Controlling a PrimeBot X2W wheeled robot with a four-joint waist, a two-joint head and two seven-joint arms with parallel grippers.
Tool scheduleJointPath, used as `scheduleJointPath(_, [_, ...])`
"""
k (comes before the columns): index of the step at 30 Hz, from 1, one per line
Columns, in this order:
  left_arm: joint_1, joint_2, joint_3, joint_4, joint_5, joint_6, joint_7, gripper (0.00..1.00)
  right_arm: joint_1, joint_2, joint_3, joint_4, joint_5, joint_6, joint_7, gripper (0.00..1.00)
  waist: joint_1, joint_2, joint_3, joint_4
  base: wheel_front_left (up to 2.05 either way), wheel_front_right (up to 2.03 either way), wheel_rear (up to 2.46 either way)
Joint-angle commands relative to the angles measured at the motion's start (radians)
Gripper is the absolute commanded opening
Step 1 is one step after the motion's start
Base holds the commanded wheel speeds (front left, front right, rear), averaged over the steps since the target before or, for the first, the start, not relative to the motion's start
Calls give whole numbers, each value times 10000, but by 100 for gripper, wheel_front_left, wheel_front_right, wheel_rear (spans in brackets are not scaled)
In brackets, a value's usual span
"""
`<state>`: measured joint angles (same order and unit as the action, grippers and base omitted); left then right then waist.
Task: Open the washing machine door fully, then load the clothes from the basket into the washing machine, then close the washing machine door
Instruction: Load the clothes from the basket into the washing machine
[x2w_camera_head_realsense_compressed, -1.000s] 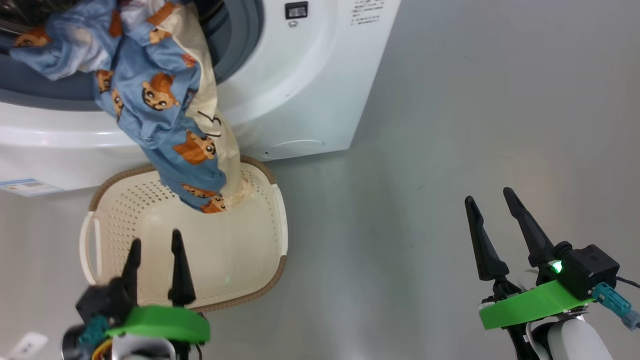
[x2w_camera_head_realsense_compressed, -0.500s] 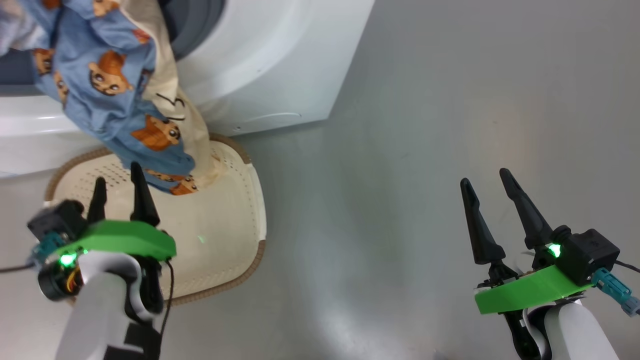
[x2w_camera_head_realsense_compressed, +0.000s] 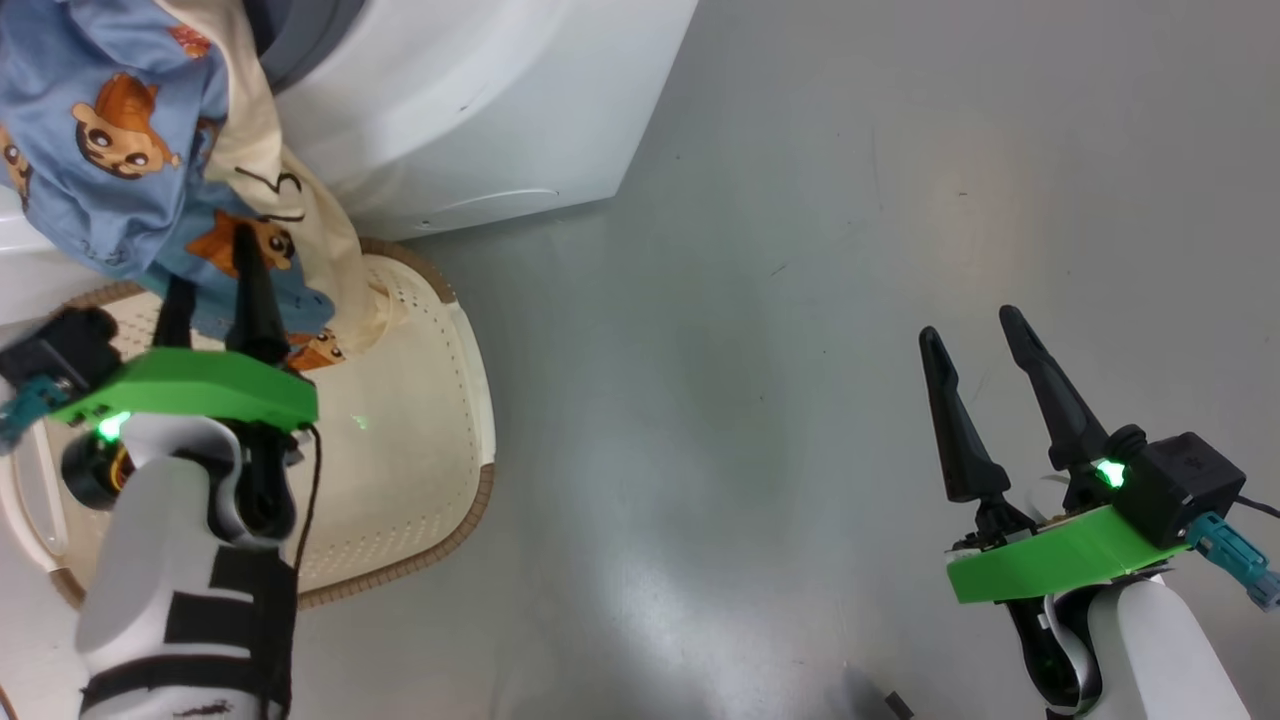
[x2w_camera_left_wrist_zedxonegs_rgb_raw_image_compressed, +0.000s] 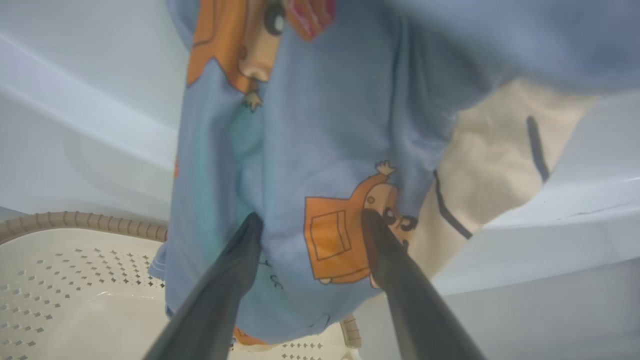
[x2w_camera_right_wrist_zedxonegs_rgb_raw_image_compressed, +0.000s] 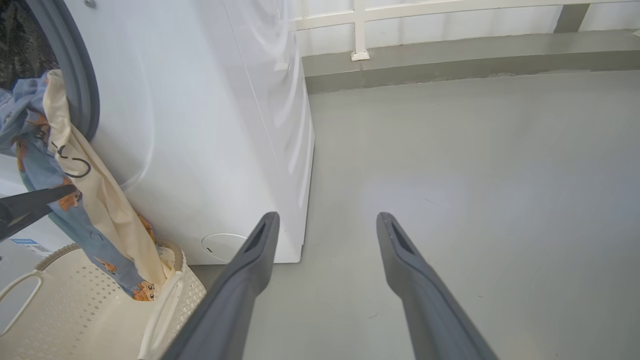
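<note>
Though its floor is mostly bare, basket (x2w_camera_head_realsense_compressed: 455, 420): cream, perforated, brown woven rim, lower left of the head view; only the bottom end of the clothes (x2w_camera_head_realsense_compressed: 120, 150) dips into it, at the side next to the machine.
Washing machine (x2w_camera_head_realsense_compressed: 480, 100): upper left of the head view; the clothes spill from its opening over the grey-blue gasket (x2w_camera_right_wrist_zedxonegs_rgb_raw_image_compressed: 82, 75) and hang down its white front.
Clothes, look: light blue with orange-brown cartoon figures, and a cream panel with black marks along one edge.
Machine, look: white box, round cap (x2w_camera_right_wrist_zedxonegs_rgb_raw_image_compressed: 225, 246) low on the front.
Left gripper (x2w_camera_head_realsense_compressed: 212, 255): fingers spread, tips at the hanging blue fabric, pinching nothing; whether they touch it I cannot tell.
Right gripper (x2w_camera_head_realsense_compressed: 968, 325): spread, empty, lower right of the head view, well apart from the basket.
Floor (x2w_camera_head_realsense_compressed: 750, 300): smooth grey with glossy patches.
Room: pale wall with a white rail (x2w_camera_right_wrist_zedxonegs_rgb_raw_image_compressed: 360, 30) at the top of the right wrist view.
</note>
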<state>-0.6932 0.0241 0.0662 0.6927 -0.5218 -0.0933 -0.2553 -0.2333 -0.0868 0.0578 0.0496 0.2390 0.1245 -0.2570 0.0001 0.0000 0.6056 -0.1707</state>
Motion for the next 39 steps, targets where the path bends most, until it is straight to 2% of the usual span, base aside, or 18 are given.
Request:
scheduleJointPath(1, [-18,262,272,-109,90,-36,-64,100,30,-36,271,-213,-13,62,-48,100,-1,0,18,-15,0,0,0])
scheduleJointPath(13, [-780,262,428,-254,517,-284,-64,100,-128,-184,476,-257,22,62,-48,100,-1,0,393,-139,0,0,0])
scheduleJointPath(19, [-967,262,430,-828,557,-85,-64,100,-196,-296,505,-297,-13,62,-48,100,-1,0,673,-191,0,0,0])
scheduleJointPath(20, [-966,262,422,-946,607,-16,-64,91,-196,-314,487,-304,-13,62,-48,100,-1,0,708,-188,0,0,0])
scheduleJointPath(21, [-953,262,409,-1065,668,53,-64,55,-198,-328,468,-312,-14,62,-48,100,-1,0,739,-183,0,0,0])
scheduleJointPath(22, [-931,262,388,-1160,685,108,-64,42,-200,-338,451,-320,-15,62,-48,100,-1,0,760,-176,0,0,0])
scheduleJointPath(23, [-906,262,364,-1260,708,157,-64,25,-197,-345,432,-326,-19,62,-48,100,-1,0,773,-164,0,0,0])
scheduleJointPath(24, [-870,262,345,-1376,763,214,-64,0,-193,-352,414,-331,-24,62,-48,100,-1,0,779,-147,0,0,0])
scheduleJointPath(39, [151,262,312,-2916,930,586,-64,0,-188,-291,440,-219,-18,62,-48,100,-1,0,458,293,0,0,0])
